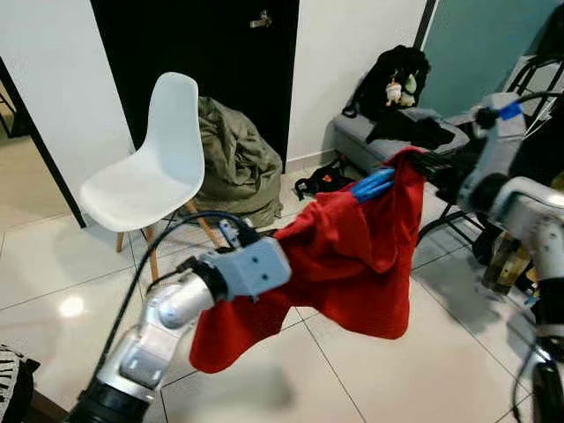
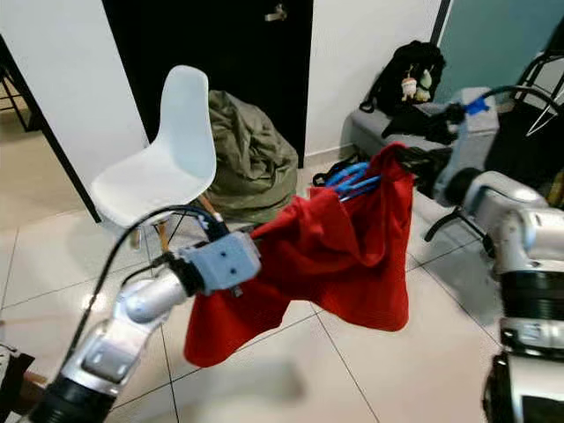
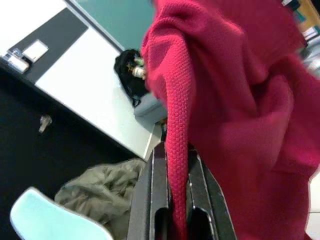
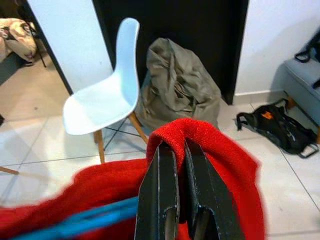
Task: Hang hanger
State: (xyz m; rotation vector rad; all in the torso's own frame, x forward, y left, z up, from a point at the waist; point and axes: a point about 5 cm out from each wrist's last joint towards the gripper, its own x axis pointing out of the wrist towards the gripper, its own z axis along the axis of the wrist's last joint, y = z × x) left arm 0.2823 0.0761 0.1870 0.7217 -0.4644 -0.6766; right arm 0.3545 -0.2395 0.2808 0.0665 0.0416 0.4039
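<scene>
Both pincers — left gripper [image 3: 177, 220] and right gripper [image 4: 180, 210] — clamp the red garment [image 1: 352, 256]; blue hanger [image 1: 372, 185] inside, unhung — no rail identifiable.

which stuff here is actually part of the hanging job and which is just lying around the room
Part of the job:
- red garment
- blue hanger inside it
- left gripper, shut on the cloth
- right gripper, shut on the cloth

Just lying about:
- white chair
- olive bag by the dark door
- black backpack
- black bag on the floor
</scene>
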